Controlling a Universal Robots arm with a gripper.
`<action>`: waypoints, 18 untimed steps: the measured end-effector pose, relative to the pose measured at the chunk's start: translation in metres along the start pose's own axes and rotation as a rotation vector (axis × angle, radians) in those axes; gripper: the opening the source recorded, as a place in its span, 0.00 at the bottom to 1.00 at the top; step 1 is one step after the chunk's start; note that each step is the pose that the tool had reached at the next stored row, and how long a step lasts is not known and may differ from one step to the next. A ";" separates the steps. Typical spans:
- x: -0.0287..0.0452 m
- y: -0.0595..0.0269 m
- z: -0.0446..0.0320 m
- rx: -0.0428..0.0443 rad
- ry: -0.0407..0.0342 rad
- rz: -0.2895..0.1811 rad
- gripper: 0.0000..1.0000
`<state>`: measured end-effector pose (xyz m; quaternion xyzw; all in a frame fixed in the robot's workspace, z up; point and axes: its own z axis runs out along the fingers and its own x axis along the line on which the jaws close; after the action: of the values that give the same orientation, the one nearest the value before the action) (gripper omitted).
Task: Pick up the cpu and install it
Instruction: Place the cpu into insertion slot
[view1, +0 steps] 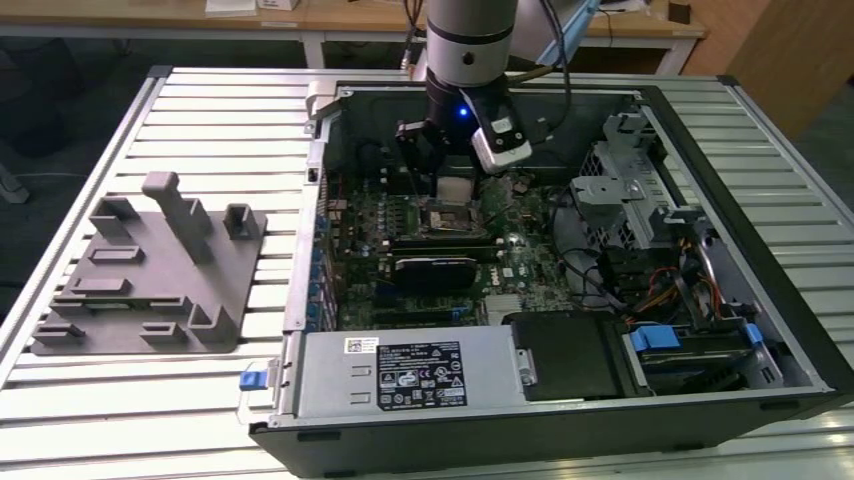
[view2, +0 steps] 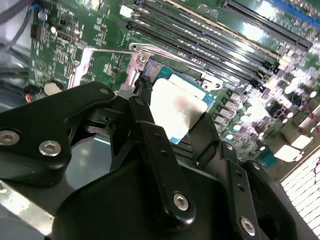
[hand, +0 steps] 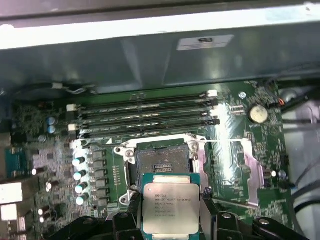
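1. My pincer (hand: 171, 216) was clamped on the cpu (hand: 171, 206), gripping it by two opposite edges with its pale metal top facing up.
2. The cpu hung close above the open socket (hand: 160, 161), not yet seated. In the first wrist view the socket's dark contact field lay bare just past the chip's edge.
3. In the second wrist view my black fingers (view2: 152, 137) flanked the cpu (view2: 177, 107), with the socket (view2: 172, 75) right behind it.
4. A silver load plate (hand: 251, 172) lay swung open just beside the socket.
5. Memory slots (hand: 145, 112) ran alongside the socket, between it and the case wall.
6. In the exterior view my pincer (view1: 457, 185) reached down into the open computer case (view1: 561, 415), above the socket (view1: 447, 215).
7. A grey fixture (view1: 147, 270) sat on the slatted surface (view1: 147, 400), well apart from the socket and outside the case.
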<state>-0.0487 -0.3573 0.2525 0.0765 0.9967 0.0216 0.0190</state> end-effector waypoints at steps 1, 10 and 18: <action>0.0000 0.0000 0.0000 0.0007 -0.0008 0.018 0.54; 0.0000 0.0000 0.0004 0.0064 -0.0083 0.181 0.54; 0.0000 0.0000 0.0006 0.0114 -0.0150 0.326 0.54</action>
<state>-0.0487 -0.3573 0.2519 0.2376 0.9709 0.0182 0.0223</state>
